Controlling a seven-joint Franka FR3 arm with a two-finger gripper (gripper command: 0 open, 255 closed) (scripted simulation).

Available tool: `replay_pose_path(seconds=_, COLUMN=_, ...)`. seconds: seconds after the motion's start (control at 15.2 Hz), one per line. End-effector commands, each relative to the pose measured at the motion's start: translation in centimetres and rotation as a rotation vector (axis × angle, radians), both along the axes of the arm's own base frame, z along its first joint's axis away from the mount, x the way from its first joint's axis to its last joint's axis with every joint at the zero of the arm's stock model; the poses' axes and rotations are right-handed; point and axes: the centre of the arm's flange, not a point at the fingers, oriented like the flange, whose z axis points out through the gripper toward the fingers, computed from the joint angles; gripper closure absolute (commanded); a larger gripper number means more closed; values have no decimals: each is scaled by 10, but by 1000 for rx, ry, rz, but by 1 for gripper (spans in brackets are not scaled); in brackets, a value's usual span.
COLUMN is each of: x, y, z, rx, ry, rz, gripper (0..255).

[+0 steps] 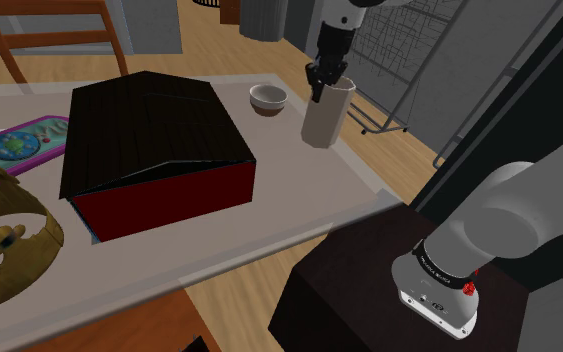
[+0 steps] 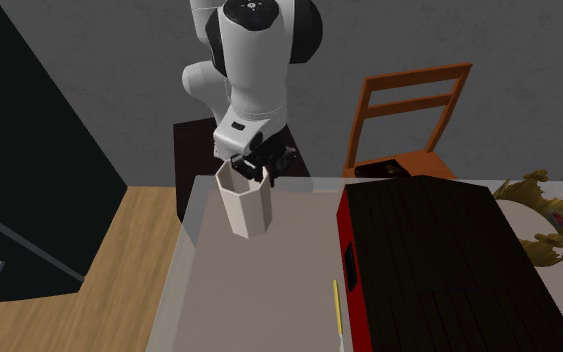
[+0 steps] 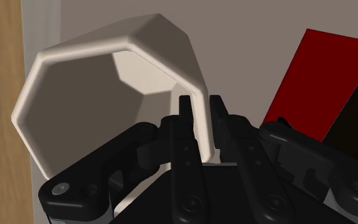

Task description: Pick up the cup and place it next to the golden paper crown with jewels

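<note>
A tall beige faceted cup point(image 1: 325, 115) hangs tilted near the table's far right corner in the shoulder view. My black gripper point(image 1: 325, 86) is shut on its rim from above, one finger inside and one outside. In the wrist view the cup's wall point(image 3: 171, 70) is clamped between the fingers point(image 3: 184, 111) of the gripper point(image 3: 200, 109). The second exterior view shows the cup point(image 2: 245, 208) under the gripper point(image 2: 255, 172), and I cannot tell whether its base touches the table. The golden crown point(image 1: 11, 240) lies at the near left; its points point(image 2: 547, 212) show past the box.
A large black box with red sides point(image 1: 155, 150) point(image 2: 439, 262) lies between the cup and the crown. A small bowl point(image 1: 268, 98) sits just left of the cup. A colourful oval tray point(image 1: 14, 148) lies behind the crown. A yellow pencil point(image 2: 338, 305) lies beside the box.
</note>
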Motion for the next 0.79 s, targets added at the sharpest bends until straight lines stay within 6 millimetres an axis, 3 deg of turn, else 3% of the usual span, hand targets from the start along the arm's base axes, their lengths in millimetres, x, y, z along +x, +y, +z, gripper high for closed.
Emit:
replay_pose_path(seconds=0.0, x=0, y=-1, z=11, rx=0, ry=0, rz=0, gripper=255)
replay_pose_path(seconds=0.73, x=0, y=-1, z=70, rx=0, ry=0, rz=0, gripper=255)
